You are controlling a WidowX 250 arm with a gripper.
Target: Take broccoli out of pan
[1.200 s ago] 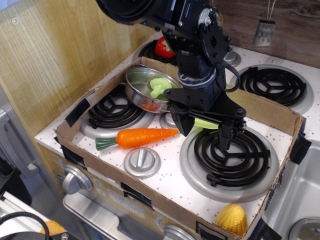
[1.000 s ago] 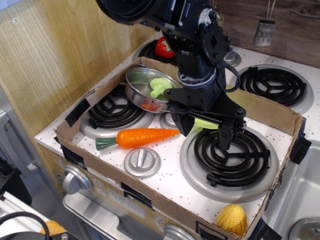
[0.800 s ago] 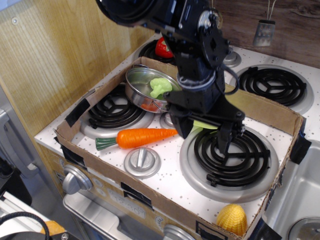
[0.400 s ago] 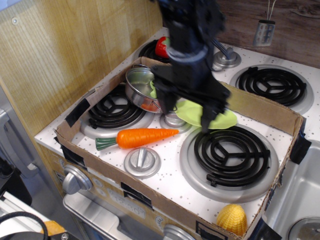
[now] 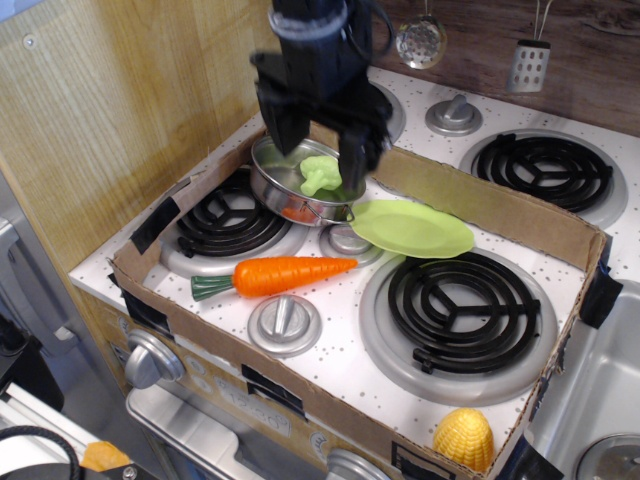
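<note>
The light-green broccoli [image 5: 319, 174] lies inside the shiny steel pan [image 5: 276, 186], which stands at the back of the left front burner, against the cardboard wall. The carrot's red-orange reflection shows low on the pan's outer side. My black gripper [image 5: 314, 150] hangs right over the pan with its fingers apart, one finger left of the broccoli and one right of it. The fingers are a little blurred and hold nothing.
A lime-green plate [image 5: 412, 228] lies just right of the pan. An orange carrot [image 5: 275, 275] lies in front of it. A cardboard frame [image 5: 300, 398] rings the stove top. A yellow corn [image 5: 464, 438] sits on the front right corner. The right front burner [image 5: 457, 310] is bare.
My gripper has moved from over the right front burner back and left to above the pan, uncovering the green plate. The broccoli, the pan and the carrot have not moved.
</note>
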